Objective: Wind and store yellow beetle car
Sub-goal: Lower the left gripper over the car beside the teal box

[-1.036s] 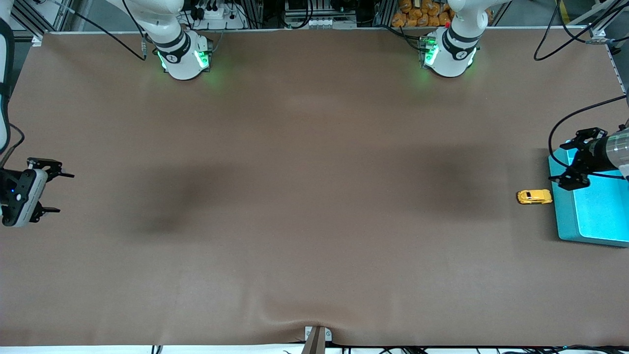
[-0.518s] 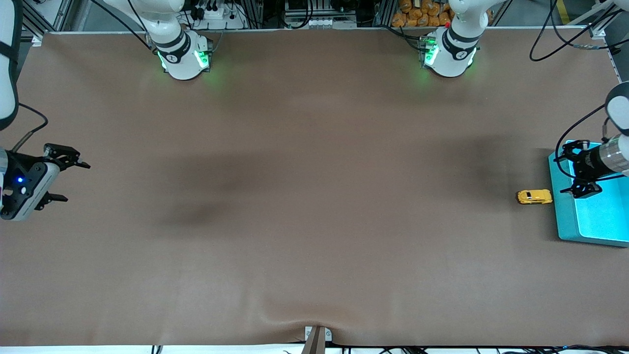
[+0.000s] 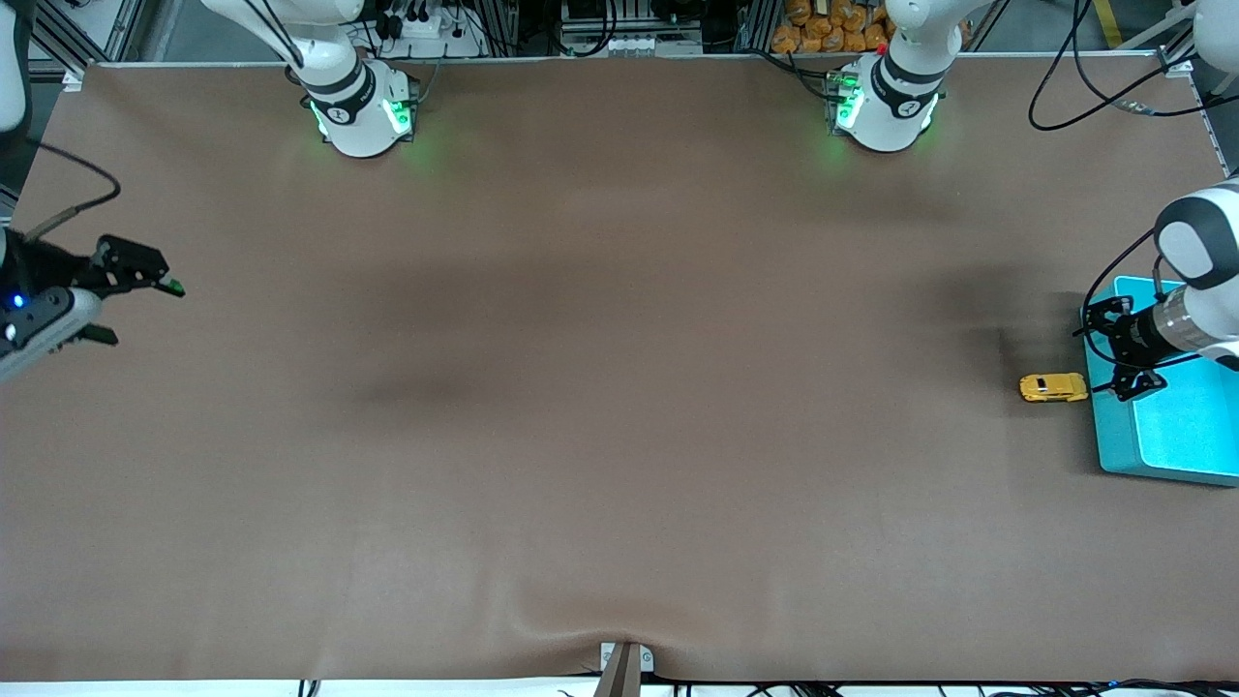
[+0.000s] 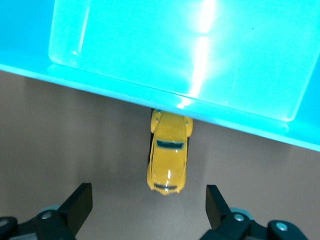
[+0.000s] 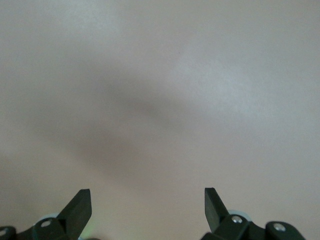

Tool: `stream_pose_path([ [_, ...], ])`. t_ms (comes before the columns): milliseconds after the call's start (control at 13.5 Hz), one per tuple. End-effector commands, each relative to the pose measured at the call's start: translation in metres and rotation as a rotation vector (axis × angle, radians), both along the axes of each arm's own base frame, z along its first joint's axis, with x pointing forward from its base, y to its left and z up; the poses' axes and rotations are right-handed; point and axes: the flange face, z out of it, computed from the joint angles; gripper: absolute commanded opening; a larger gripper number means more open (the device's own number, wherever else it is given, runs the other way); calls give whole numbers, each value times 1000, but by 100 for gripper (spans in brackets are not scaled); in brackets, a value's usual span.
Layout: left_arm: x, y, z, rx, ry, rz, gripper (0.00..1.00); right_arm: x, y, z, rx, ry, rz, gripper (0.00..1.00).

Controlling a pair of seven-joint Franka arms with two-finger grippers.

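Observation:
The yellow beetle car (image 3: 1053,387) stands on the brown table at the left arm's end, touching the outer wall of a teal bin (image 3: 1123,455). In the left wrist view the car (image 4: 168,156) lies lengthwise, one end against the bin's wall (image 4: 125,87). My left gripper (image 3: 1101,360) is open and empty over the bin's edge beside the car; in its wrist view the gripper (image 4: 148,205) sits just short of the car, which is in line with the gap between the jaws. My right gripper (image 3: 145,313) is open and empty over the table's edge at the right arm's end.
The teal bin shows nothing inside it. The right wrist view shows only bare brown table under the right gripper (image 5: 146,205). The arms' bases (image 3: 363,116) stand along the table's edge farthest from the front camera.
My left gripper has come down over the bin's edge and closer to the car. My right gripper has shifted toward the bases' side of the table. The car has not moved.

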Motion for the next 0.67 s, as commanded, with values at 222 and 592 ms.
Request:
stream_pose_path([
  [222, 1, 7, -37, 40, -34, -27, 100, -41, 5, 27, -23, 56, -348, 100],
  [592, 0, 6, -62, 28, -26, -29, 100, -38, 1, 57, -90, -11, -412, 100],
])
